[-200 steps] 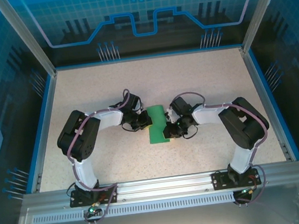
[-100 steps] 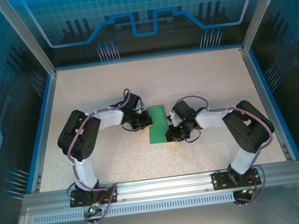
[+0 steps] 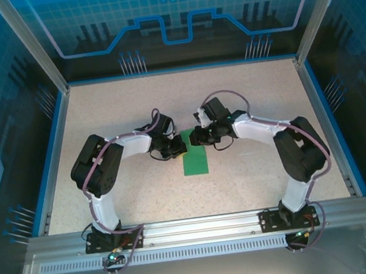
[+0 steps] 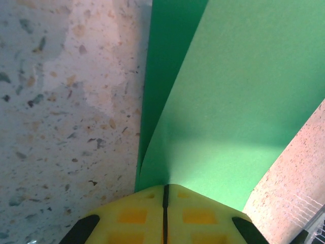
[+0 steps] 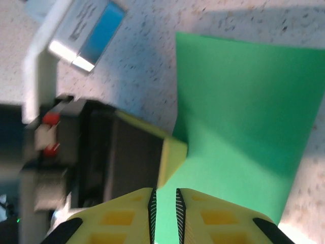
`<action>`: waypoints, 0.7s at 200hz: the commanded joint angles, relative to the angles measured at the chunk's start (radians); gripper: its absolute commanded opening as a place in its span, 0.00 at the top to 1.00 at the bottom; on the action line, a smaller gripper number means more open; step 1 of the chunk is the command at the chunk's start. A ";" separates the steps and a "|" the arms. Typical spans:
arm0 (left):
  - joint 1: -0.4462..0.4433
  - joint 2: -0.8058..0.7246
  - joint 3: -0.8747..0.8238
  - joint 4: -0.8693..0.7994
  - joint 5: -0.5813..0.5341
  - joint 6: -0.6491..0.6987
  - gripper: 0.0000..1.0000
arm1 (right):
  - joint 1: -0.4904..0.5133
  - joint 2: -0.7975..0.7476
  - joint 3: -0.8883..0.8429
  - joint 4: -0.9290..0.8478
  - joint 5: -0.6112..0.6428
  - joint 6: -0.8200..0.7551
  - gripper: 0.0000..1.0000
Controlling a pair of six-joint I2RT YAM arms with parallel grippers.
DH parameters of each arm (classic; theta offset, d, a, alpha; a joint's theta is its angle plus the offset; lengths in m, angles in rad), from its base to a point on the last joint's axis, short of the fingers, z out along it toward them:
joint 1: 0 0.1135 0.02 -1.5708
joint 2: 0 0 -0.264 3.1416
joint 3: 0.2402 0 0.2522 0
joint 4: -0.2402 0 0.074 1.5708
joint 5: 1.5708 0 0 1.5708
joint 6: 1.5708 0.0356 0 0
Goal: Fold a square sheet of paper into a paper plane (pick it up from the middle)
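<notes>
My gripper (image 4: 165, 203) sits at the bottom edge with its yellow pads pressed together, just a dark seam between them. The near edge of the sheet of green paper (image 4: 238, 101) is nipped at their tips. The paper fans away from me in two layers: a brighter upper one and a darker, shadowed one curling out beneath it on the left. Speckled tabletop (image 4: 66, 101) lies to the left and at the lower right corner.

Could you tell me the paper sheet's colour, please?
The thin paper sheet is plain bright green, clearest in the left wrist view.
</notes>
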 commanded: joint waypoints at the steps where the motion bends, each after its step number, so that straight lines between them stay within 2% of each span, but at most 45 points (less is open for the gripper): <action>1: -0.019 0.069 -0.023 -0.118 -0.075 0.024 0.90 | -0.013 0.101 0.041 -0.007 -0.019 -0.019 0.79; 86: -0.021 0.082 -0.027 -0.130 -0.081 0.028 0.90 | -0.081 0.209 -0.040 0.090 -0.053 0.017 0.81; 113: -0.021 0.085 -0.028 -0.132 -0.083 0.031 0.90 | -0.081 0.129 -0.028 0.087 -0.087 0.019 0.81; 140: -0.021 0.085 -0.026 -0.133 -0.081 0.034 0.90 | -0.088 0.093 -0.012 0.068 -0.053 -0.009 0.80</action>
